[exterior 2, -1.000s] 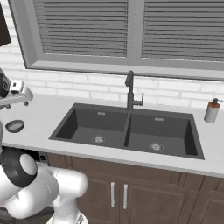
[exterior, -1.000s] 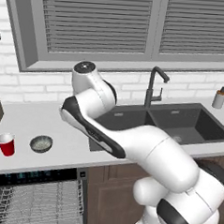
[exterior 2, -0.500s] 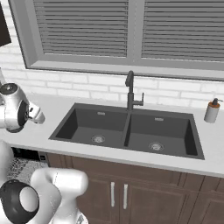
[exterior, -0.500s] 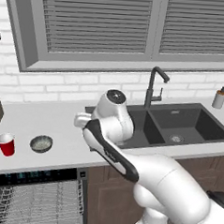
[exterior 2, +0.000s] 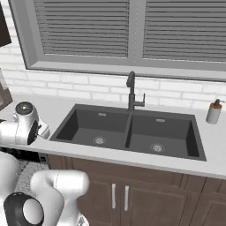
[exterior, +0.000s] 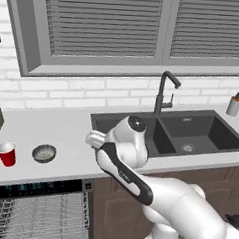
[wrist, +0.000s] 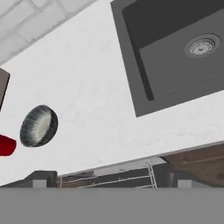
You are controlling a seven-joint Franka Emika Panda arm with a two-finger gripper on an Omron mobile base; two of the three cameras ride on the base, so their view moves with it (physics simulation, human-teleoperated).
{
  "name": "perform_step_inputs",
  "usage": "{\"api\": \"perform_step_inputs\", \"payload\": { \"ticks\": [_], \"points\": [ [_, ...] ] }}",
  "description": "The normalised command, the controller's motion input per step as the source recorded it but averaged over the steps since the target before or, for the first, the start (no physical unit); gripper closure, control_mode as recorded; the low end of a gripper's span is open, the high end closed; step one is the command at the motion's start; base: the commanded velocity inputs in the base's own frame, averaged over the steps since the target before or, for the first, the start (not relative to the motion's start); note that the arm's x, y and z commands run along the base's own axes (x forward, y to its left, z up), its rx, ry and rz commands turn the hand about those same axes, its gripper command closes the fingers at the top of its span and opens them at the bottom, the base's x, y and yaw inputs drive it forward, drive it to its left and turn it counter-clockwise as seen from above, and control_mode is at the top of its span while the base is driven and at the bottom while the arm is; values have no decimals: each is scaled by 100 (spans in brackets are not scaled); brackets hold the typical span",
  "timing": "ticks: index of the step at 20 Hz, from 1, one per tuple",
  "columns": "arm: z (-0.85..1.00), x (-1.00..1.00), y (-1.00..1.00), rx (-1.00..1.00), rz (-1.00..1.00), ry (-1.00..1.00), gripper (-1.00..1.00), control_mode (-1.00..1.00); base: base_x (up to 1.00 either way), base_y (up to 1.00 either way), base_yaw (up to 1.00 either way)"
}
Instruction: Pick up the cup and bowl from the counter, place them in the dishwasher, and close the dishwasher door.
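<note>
Step in hand is judged to be the approach for the first pick; nothing is held and nothing is loaded yet. Landmark: the sink (exterior: 166, 132).

The cup (exterior: 6, 153) and the bowl (exterior: 44, 153) are seen standing on the counter (exterior: 56, 127), well to the left of the sink, cup outermost, bowl just beside it on the sink side, apart from each other. The dishwasher (exterior: 35, 211) is found below them, left of the sink cabinet, door already down, wire rack exposed.

In the hand view the bowl (wrist: 38, 125) is placed off to the left edge, the cup (wrist: 6, 145) cut by the frame beyond it; the counter edge and rack wires are seen between them and the gripper (wrist: 109, 185). Both items are therefore well apart from the gripper, which hangs over the counter strip just left of the sink. Its jaws are spread to full width, empty.

Next move is judged to call for a swing further left, away from the sink, centring over one item, then a descent. The bowl's shallow rim is expected to need an edge pinch.
</note>
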Motion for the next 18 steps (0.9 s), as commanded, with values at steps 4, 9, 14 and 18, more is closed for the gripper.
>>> {"api": "perform_step_inputs", "payload": {
  "ticks": [4, 9, 14, 18],
  "points": [
    [5, 30, 8, -4, 0, 32, -100, -100, 0, 0, 0],
    [1, 5, 31, 0, 0, 13, -100, -100, 0, 0, 0],
    [0, 8, 34, 0, 0, 5, -100, -100, 0, 0, 0],
    [0, 1, 28, 0, 0, 0, -100, -100, 0, 0, 0]
  ]
}}
